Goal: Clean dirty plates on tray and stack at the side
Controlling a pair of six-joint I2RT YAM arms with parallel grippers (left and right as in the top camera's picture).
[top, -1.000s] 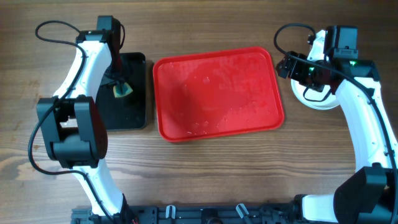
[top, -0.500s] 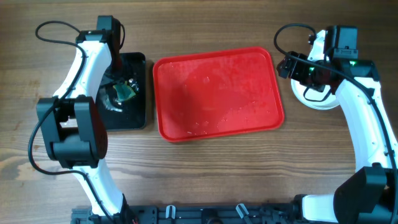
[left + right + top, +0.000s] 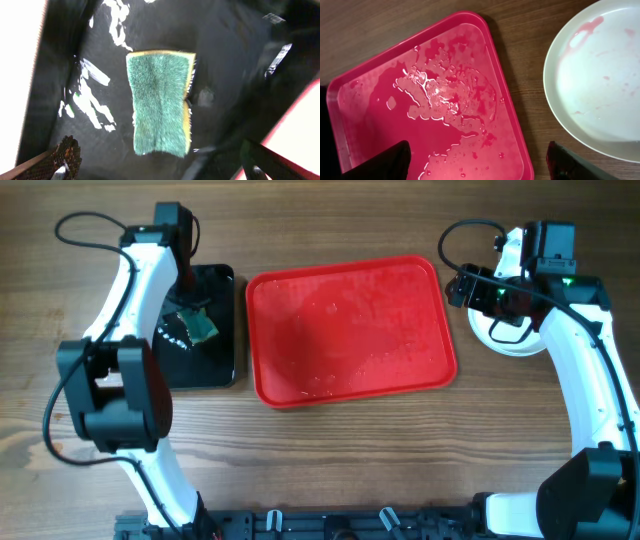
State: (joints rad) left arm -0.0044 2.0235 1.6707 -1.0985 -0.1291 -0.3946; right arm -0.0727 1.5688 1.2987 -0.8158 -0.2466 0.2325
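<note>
The red tray (image 3: 350, 330) lies mid-table, wet with puddles and droplets (image 3: 445, 95), and no plate rests on it. Right of it on the wood sits a pale plate (image 3: 600, 80) with faint red smears, mostly hidden under my right arm in the overhead view (image 3: 500, 340). I cannot tell whether others lie under it. My right gripper (image 3: 480, 167) hangs open over the tray's right edge, beside the plate, with nothing between its fingers. My left gripper (image 3: 160, 170) is open above the black tray, holding nothing.
A green-and-yellow sponge (image 3: 161, 102) lies flat, green side up, on the wet black tray (image 3: 215, 350) left of the red tray. Bare wooden table (image 3: 350, 450) surrounds both trays. The arm bases stand at the near edge.
My left gripper opened and let go of the sponge, which now lies flat on the black tray. The right arm has not moved.
</note>
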